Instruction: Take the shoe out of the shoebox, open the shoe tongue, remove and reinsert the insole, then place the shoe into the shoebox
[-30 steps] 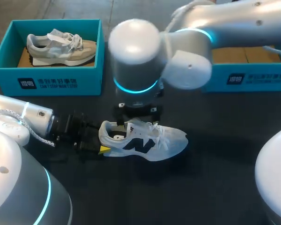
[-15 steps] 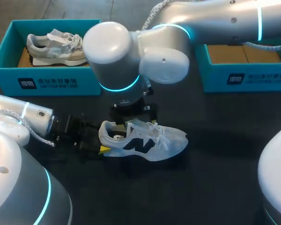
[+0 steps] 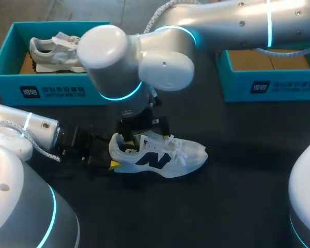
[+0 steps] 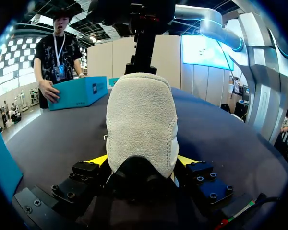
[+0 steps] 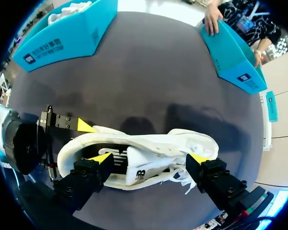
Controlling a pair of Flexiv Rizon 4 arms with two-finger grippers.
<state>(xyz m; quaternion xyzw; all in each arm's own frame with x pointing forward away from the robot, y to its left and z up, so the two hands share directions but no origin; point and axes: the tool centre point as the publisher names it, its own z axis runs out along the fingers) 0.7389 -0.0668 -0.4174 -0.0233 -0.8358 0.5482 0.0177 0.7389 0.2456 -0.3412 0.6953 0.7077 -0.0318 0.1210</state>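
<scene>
A white shoe [image 3: 168,155] with a dark side logo lies on its sole on the dark table, toe to the right. My left gripper [image 3: 112,161] comes in low from the left and is shut on the shoe's heel [image 4: 141,115], a yellow tip pressed against each side. My right gripper [image 3: 143,129] hangs just above the shoe's collar, fingers open. In the right wrist view its gripper [image 5: 149,157] straddles the shoe [image 5: 149,143] lengthwise, one tip by the heel opening, the other by the laces, neither touching it.
A teal shoebox [image 3: 51,88] at the back left holds a grey and beige shoe [image 3: 57,49]. A second teal shoebox [image 3: 268,85] at the back right shows only brown card inside. A person's hands [image 5: 212,19] rest on that box.
My right arm has swung leftward over the table, and its gripper has shifted a little left, toward the shoe's heel opening. The left gripper and the shoe have stayed put.
</scene>
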